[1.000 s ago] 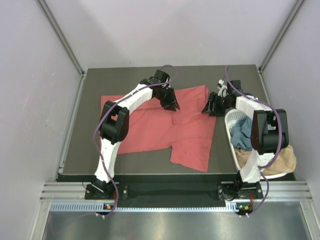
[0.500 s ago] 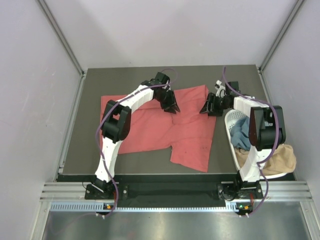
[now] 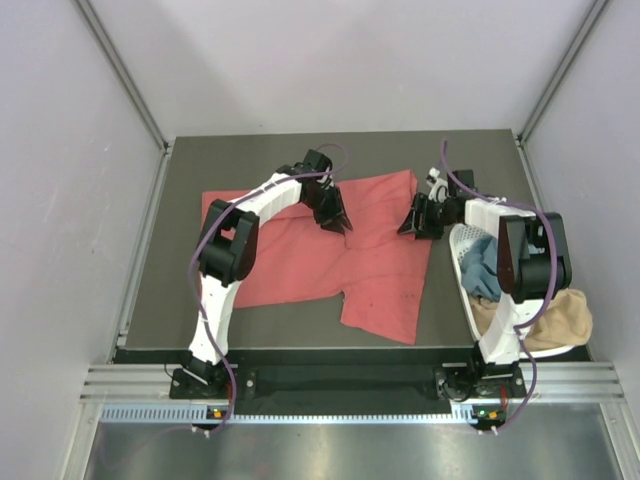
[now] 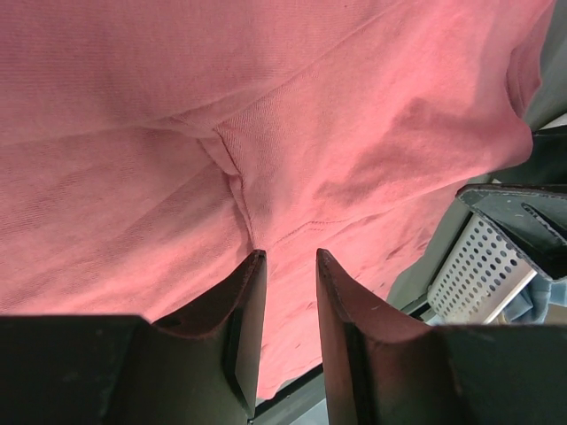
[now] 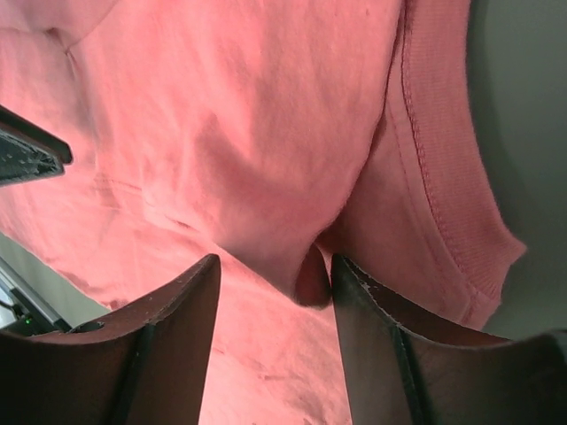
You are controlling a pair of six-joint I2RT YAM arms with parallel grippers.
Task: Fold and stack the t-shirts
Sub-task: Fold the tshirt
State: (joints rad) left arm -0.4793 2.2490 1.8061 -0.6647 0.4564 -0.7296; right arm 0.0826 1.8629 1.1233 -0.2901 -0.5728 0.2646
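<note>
The left tool (image 4: 290,261) hangs over the red shirt (image 4: 337,133), fingers a narrow gap apart at a creased seam; a basket (image 4: 478,274) lies right.

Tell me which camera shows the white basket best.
The top external view: the white basket shows almost whole, partly behind the right arm. The left wrist view catches only a perforated corner; the right wrist view shows none of it.

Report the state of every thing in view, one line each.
red shirt: spread out, partly folded, wrinkled.
blue shirt: crumpled in the basket.
tan shirt: bunched in the basket, spilling over its rim.
basket: upright, holding two shirts.
left gripper: open, fingers narrowly apart over the red shirt.
right gripper: open, a ridge of red cloth between its fingers.
</note>
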